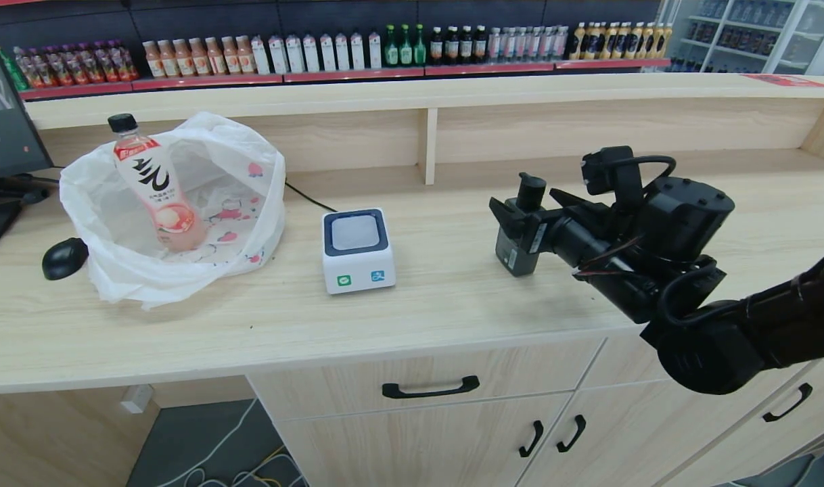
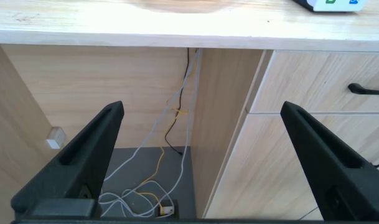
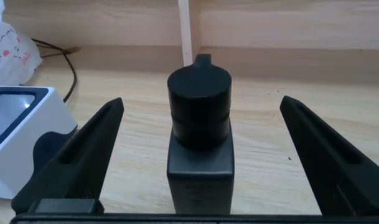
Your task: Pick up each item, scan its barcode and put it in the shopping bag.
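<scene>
Head view first. The right gripper (image 1: 513,218) was out over the light wooden counter (image 1: 425,304), level with the squat dark grey bottle with a black cap (image 1: 518,251), which stood upright near the counter's right half. Well off to the left sat the white cube-shaped scanner with a dark-framed window (image 1: 356,249). Further left was the white plastic shopping bag (image 1: 249,169), mouth open, with a pink peach drink bottle (image 1: 156,189) standing inside it. A black computer mouse (image 1: 65,258) lay just beside the bag. So I'd say one item was done and the grab on the second was in hand.

In the left wrist view, the left gripper (image 2: 201,118) hung below the counter edge with its fingers spread wide and nothing between them. It faced the cabinet fronts (image 2: 313,143) and some loose cables (image 2: 177,130). It looked parked to me.

In the right wrist view, the dark bottle stood dead centre between the right gripper's fingers (image 3: 83,155). They were spread wide, with a clear gap on both sides, so nothing was gripped yet.

My guess for the next move: pinch the body below the cap, lift, carry it left and turn the label toward the scanner window. I couldn't tell which face had the barcode, so that bit could take some twisting. The bag comes after that.
</scene>
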Controlling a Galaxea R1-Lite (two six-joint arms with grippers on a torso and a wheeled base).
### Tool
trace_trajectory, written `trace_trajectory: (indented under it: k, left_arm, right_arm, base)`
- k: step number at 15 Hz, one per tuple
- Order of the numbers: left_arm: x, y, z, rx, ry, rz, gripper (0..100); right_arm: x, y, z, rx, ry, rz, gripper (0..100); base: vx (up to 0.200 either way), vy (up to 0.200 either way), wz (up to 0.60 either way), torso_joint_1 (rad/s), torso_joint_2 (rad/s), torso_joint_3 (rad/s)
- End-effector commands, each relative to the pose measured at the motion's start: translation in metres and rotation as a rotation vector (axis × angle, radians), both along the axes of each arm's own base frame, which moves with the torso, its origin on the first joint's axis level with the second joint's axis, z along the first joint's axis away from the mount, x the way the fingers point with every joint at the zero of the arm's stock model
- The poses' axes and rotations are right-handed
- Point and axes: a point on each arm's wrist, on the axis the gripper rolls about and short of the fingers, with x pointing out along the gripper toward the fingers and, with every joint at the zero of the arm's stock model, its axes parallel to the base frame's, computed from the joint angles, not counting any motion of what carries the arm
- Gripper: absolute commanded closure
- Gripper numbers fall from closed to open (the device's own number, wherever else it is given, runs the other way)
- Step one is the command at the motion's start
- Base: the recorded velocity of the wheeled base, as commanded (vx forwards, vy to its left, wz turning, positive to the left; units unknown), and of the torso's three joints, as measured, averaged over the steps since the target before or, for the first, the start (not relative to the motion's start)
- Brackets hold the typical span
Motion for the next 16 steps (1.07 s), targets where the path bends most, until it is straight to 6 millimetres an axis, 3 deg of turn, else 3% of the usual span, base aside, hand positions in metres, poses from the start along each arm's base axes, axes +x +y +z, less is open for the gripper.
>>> trace_trajectory:
  k: [1, 16]
  left_arm:
    - [0.0, 0.0, 0.0, 0.0, 0.0, 0.0, 0]
    - [0.0, 0.0, 0.0, 0.0, 0.0, 0.0, 0]
  right_arm:
    - [0.007, 0.004, -0.012, -0.016, 0.023, 0.004, 0]
    - [0.021, 0.008, -0.038, -0.03, 0.063, -0.01, 0]
  base:
    - [0.0, 0.0, 0.0, 0.0, 0.0, 0.0]
    - [0.0, 0.0, 0.0, 0.0, 0.0, 0.0]
